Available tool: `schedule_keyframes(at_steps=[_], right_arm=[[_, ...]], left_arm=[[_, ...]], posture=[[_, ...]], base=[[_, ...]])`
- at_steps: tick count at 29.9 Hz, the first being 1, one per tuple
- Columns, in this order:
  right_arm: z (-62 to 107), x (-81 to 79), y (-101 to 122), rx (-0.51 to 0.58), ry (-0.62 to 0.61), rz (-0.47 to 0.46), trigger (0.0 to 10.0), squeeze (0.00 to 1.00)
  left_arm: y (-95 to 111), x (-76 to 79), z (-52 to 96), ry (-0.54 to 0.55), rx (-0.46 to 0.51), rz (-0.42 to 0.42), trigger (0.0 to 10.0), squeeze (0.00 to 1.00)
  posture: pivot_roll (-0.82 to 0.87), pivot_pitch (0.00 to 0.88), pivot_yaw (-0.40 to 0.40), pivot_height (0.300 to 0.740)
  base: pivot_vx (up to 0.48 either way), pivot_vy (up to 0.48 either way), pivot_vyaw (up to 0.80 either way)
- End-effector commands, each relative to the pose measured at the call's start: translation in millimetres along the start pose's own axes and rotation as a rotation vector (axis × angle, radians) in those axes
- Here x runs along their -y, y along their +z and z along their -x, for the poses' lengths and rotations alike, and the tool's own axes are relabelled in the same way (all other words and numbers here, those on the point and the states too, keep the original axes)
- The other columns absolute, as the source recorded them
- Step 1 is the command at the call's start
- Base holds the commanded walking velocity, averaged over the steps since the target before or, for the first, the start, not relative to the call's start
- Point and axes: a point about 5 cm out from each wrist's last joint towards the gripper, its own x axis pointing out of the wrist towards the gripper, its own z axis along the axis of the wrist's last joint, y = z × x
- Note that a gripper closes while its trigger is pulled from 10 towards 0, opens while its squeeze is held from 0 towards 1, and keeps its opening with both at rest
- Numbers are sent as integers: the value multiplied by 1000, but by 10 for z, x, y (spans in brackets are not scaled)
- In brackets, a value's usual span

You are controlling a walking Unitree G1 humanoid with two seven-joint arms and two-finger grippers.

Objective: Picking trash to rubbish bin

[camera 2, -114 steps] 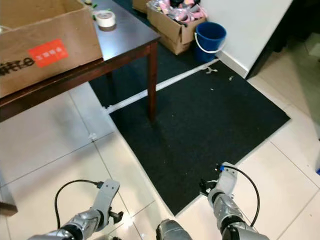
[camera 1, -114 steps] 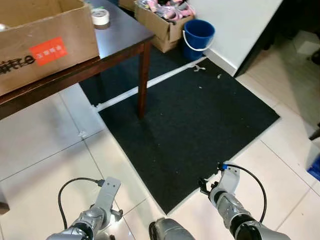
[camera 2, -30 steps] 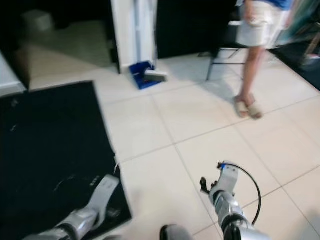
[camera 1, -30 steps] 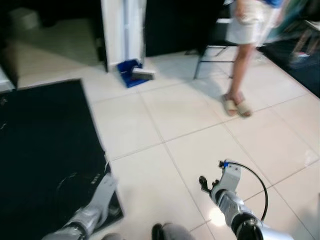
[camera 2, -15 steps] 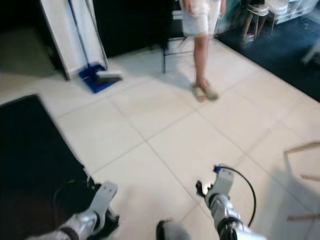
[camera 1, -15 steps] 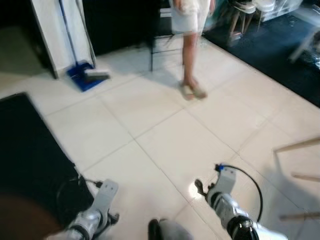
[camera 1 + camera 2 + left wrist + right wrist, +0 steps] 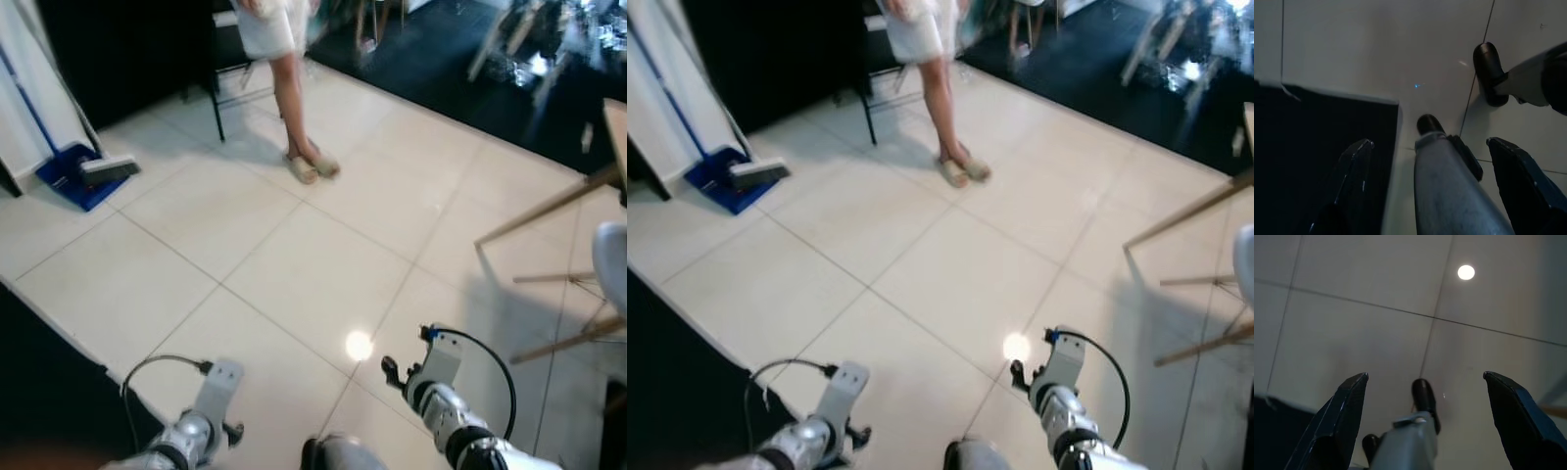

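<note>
Left gripper (image 7: 1430, 143) and right gripper (image 7: 1425, 376) hang over pale floor tiles (image 7: 294, 264), fingers spread, empty

— What is seen of the room?
— Pale floor tiles (image 7: 294, 284) with a light glare (image 7: 359, 345) — a black mat (image 7: 39, 392), a blue dustpan (image 7: 83, 174), wooden chair legs (image 7: 549, 211).

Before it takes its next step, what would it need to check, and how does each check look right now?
1. Left claw open, holding nothing: ok.
2. Right claw open, holding nothing: ok.
3. Tiled floor directly ahead free of obstacles: ok.
4. Person standing ahead, well apart from the robot: ok, keep watching.
5. Wooden chair legs on the robot's right: close, steer clear.
6. Trash or rubbish bin located: cannot tell.
</note>
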Motion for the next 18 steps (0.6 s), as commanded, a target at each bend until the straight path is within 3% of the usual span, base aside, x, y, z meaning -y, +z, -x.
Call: schedule_keyframes(at_steps=[1, 4, 6, 10, 18], right_arm=[[6, 27, -17, -11, -10, 3, 10000, 0], [7, 31, -18, -11, -10, 2, 10000, 0], [7, 34, -18, -10, -11, 1, 10000, 0], [8, 37, -18, -11, -11, 1, 10000, 0], [8, 37, -13, -7, -11, -2, 10000, 0]], left_arm=[[-35, 34, -3, -13, -9, 10, 10000, 0], [-34, 19, 0, -10, -4, 22, 10000, 0], [-86, -156, 45, 18, -4, 41, 10000, 0], [-116, -277, 81, 37, -5, 48, 10000, 0], [-95, -275, 78, 40, 1, 54, 10000, 0]], posture=[[115, 91, -54, 740], [115, 97, -55, 740], [115, 97, -55, 740], [118, 104, -57, 740], [118, 104, -57, 740]], base=[[0, 0, -756], [0, 0, -760], [0, 0, -756], [0, 0, -756], [0, 0, -759]])
